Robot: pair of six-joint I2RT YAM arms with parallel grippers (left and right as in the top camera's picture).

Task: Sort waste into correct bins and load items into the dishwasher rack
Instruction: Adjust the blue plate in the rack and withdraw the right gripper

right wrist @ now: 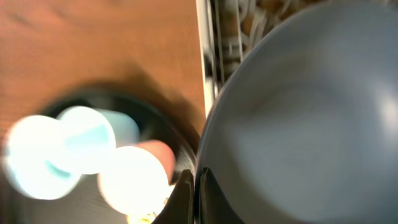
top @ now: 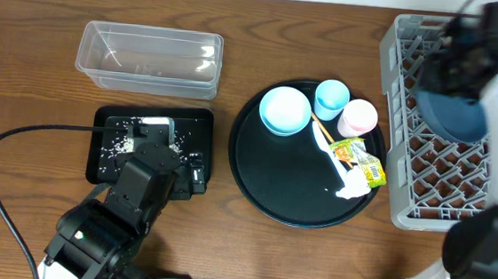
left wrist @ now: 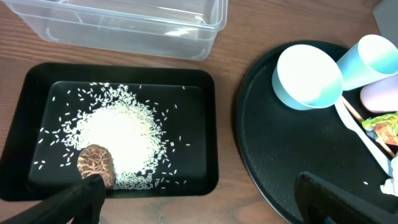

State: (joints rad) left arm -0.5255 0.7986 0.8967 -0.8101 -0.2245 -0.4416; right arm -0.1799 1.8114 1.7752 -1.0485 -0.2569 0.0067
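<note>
Over the grey dishwasher rack (top: 423, 184) hangs the large blue plate (top: 451, 118), smooth and dull blue, its rim pinched between the closed fingers of the right gripper (right wrist: 194, 193). Well apart, the left gripper (left wrist: 199, 198) stands wide open above the shallow black tray (left wrist: 211, 124) holding loose white rice grains (left wrist: 121, 134).

I'm seeing the tub (top: 148, 58) sitting behind the rectangular tray (left wrist: 37, 93), which is holding rice (left wrist: 118, 137) and a food lump (left wrist: 96, 163). Right of those, the round tray (top: 273, 177) is carrying the bowl (top: 284, 110), a cup (top: 331, 98), a second cup (top: 358, 118), the wrapper (top: 363, 161) and the tissue (top: 353, 187). The dishwasher rack (top: 398, 169) is sitting furthest right, with the plate (top: 454, 118) hanging over it.
</note>
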